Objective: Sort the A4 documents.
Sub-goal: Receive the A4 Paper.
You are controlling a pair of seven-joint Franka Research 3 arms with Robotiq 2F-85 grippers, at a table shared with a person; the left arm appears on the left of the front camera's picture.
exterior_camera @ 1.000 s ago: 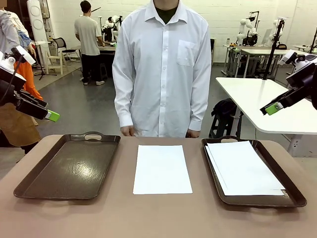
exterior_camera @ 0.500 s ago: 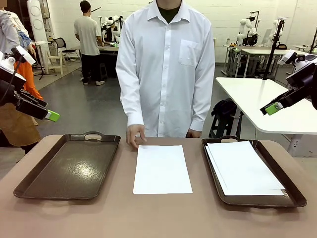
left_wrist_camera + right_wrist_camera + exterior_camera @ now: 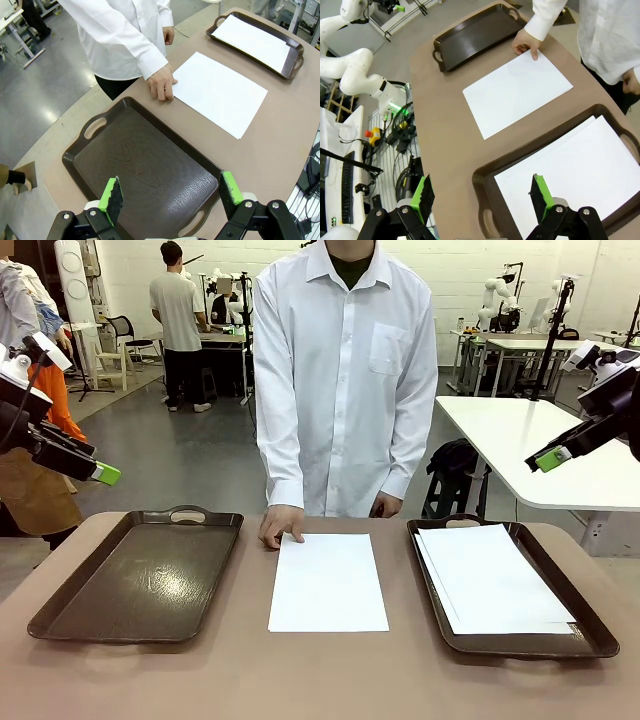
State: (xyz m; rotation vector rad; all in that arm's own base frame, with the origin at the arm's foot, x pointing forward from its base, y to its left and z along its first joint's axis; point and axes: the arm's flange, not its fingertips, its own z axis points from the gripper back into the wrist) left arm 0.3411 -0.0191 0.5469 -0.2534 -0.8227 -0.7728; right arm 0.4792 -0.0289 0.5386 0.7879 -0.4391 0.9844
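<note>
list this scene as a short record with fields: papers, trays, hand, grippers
left tray: empty
right tray: holds a stack of sheets
loose sheets: flat on the table, between the trays
person's hand: fingertips at the loose sheets' far left corner
left gripper: open, raised at the left side, holding nothing
right gripper: open, raised at the right side, holding nothing

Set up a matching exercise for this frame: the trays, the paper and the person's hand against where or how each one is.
1. left tray
2. right tray
3. loose sheets
4. person's hand

A. holds a paper stack
B. flat on the table between the trays
C. empty
D. on the loose sheets' far corner

Pairs: 1-C, 2-A, 3-B, 4-D
</note>
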